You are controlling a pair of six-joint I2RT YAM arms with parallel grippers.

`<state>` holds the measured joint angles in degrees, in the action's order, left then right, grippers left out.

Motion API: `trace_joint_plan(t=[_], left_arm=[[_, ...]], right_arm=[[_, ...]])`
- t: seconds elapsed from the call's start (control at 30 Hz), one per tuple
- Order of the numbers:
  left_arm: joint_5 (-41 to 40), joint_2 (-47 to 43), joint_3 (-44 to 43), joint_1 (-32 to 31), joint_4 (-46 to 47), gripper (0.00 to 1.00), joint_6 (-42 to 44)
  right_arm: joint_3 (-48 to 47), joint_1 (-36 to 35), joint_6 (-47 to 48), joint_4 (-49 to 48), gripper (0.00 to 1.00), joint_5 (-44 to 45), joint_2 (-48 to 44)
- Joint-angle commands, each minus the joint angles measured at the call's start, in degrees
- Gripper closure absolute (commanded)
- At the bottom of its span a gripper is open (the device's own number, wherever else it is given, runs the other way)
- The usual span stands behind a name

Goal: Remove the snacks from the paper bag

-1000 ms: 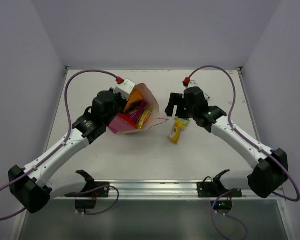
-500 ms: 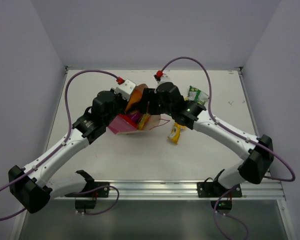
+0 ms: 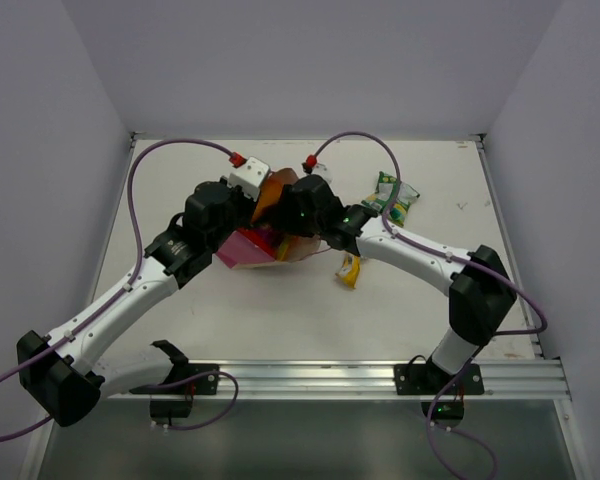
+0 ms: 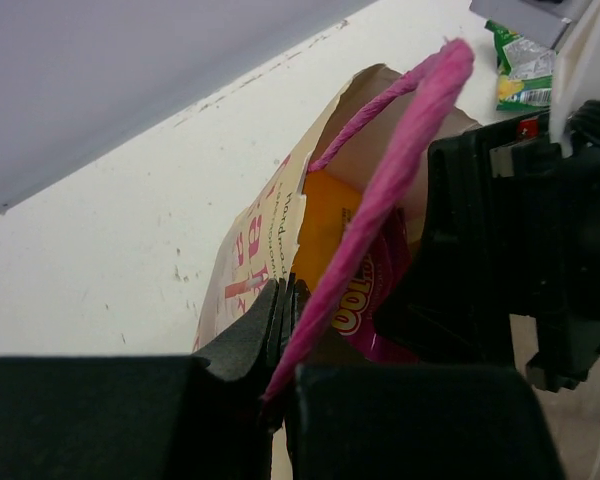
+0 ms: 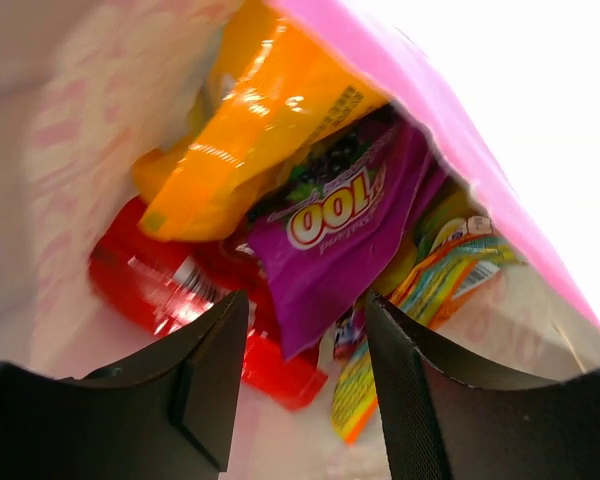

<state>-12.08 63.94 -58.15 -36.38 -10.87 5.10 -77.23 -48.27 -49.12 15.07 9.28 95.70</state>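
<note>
The paper bag (image 3: 242,252) lies tipped on the table with its mouth toward the right. My left gripper (image 4: 280,320) is shut on the bag's rim beside a pink cord handle (image 4: 400,150). My right gripper (image 5: 305,345) is open inside the bag's mouth, its jaws either side of the purple packet (image 5: 345,240). An orange packet (image 5: 250,130), a red packet (image 5: 170,290) and a striped yellow-orange packet (image 5: 430,300) also lie inside. A green packet (image 3: 392,196) and a yellow packet (image 3: 348,268) lie on the table outside the bag.
Purple cables arc from both wrists. White walls stand left, right and behind the table. A metal rail (image 3: 310,375) runs along the near edge.
My right arm has swung left from over the yellow packet to the bag and put its open gripper into the mouth. The green packet now lies on the table. My left arm has not moved.
</note>
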Motion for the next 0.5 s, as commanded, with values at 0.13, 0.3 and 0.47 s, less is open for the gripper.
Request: trace_joint_plan(t=[0.13, 0.3, 0.47], left_arm=[[1.53, -0.31, -1.79, 0.08, 1.56, 1.00, -2.38], [0.83, -0.40, -1.88, 0.08, 1.21, 1.00, -2.47], [0.48, -0.40, -1.79, 0.00, 1.12, 1.00, -2.55]], right_arm=[[0.24, -0.07, -4.66, -2.68, 0.47, 3.38, 2.65], [1.47, 0.11, -4.93, -0.22, 0.49, 6.10, 0.46], [5.07, 0.63, -5.63, 1.89, 0.49, 10.93, -3.41]])
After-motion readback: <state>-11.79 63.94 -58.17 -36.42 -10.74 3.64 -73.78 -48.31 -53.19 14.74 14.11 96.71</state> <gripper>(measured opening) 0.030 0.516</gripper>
